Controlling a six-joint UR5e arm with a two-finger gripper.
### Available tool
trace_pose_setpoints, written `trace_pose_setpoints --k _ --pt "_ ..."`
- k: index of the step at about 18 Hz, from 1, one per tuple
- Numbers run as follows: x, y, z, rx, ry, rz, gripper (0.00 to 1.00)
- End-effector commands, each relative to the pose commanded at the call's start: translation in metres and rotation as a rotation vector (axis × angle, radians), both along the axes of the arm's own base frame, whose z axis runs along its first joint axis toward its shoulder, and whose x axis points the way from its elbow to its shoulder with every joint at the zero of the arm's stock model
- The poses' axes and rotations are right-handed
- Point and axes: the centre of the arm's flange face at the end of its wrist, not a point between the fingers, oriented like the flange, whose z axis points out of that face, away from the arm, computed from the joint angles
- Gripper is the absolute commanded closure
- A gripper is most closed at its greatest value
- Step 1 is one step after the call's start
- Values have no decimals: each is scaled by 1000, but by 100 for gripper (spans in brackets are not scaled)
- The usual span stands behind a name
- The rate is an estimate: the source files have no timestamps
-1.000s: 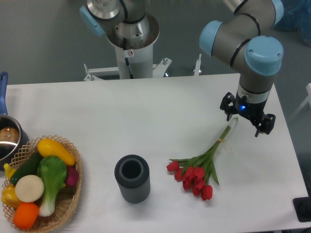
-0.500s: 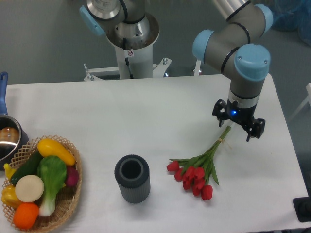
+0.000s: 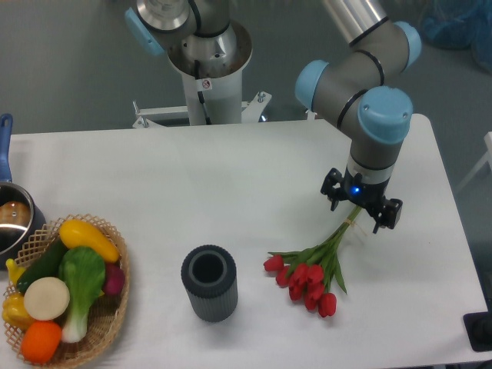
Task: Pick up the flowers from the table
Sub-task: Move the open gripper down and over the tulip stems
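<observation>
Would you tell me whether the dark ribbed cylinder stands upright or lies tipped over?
Upright: the dark ribbed cylinder stands on the table with its round opening facing up.

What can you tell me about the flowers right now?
The flowers are a small bunch of red tulips with green leaves and long pale green stems. They lie flat on the white table, blooms toward the near edge, stems running up and to the right. The stem ends sit under the pincer, whose fingers stand on either side of them; it is well above them and does not touch them.
</observation>
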Motion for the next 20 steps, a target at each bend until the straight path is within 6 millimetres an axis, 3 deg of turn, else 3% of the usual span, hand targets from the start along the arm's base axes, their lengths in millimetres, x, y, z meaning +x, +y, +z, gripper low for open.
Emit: trace_pose_setpoints --k 16,18,20 --pt "16 36 -47 -13 -32 -42 1" --pt "15 36 -48 -13 -32 -43 17" --pt "17 35 -46 -11 -30 -45 40"
